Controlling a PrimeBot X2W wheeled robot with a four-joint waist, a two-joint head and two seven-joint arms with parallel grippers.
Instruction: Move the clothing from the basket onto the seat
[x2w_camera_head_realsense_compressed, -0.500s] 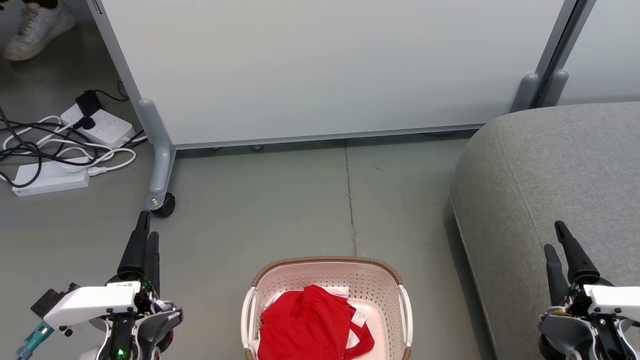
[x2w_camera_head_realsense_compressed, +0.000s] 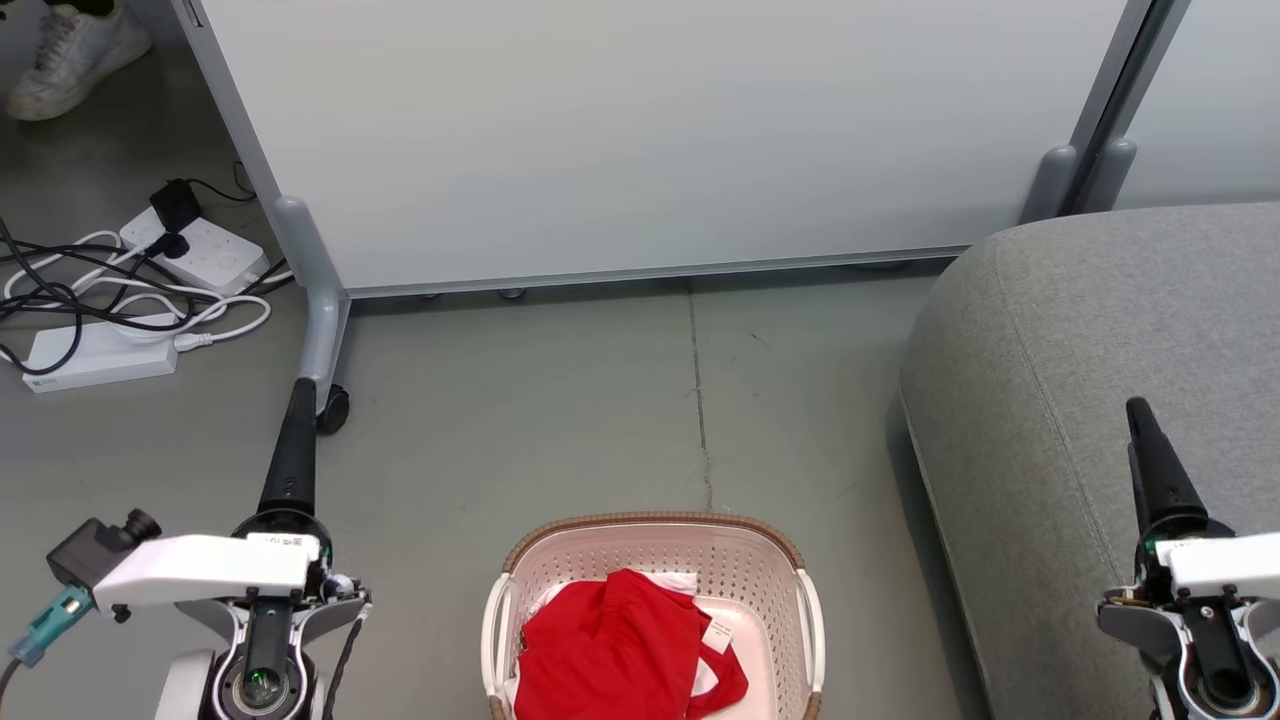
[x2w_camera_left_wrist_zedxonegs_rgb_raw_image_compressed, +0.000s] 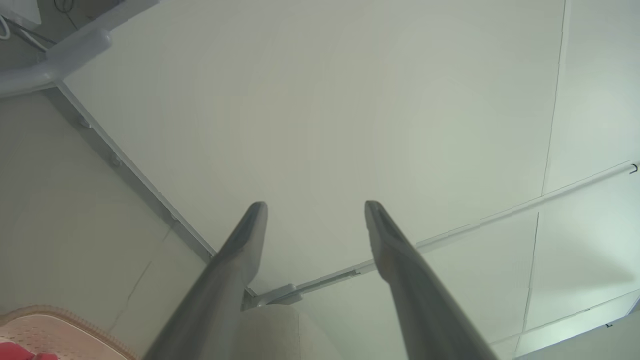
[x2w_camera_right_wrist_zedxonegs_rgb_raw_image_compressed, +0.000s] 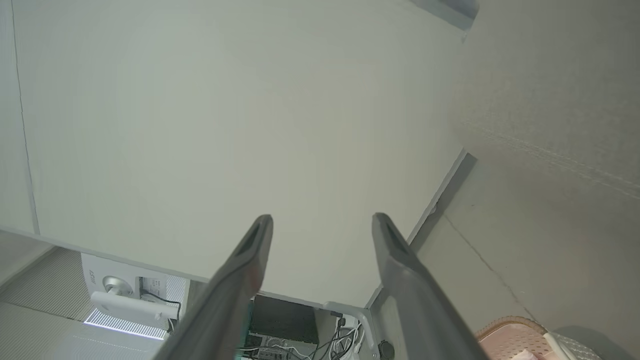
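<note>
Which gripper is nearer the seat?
Right. The right gripper hangs where the seat lies, overlapping it in the head view. The left gripper is over the floor, on the far side of the basket.

Head view looks down at the basket (x2w_camera_head_realsense_compressed: 655, 519); both wrist views face the partition (x2w_camera_head_realsense_compressed: 650, 130) (all three share it).

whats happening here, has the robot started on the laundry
Nothing is held right now. The soft bright red clothing with white trim lies heaped in the cream-white perforated plastic basket on the floor. The left pincer and right pincer are both open and empty, either side of the basket. The visible part of the large grey fabric seat has no clothing on it.
</note>
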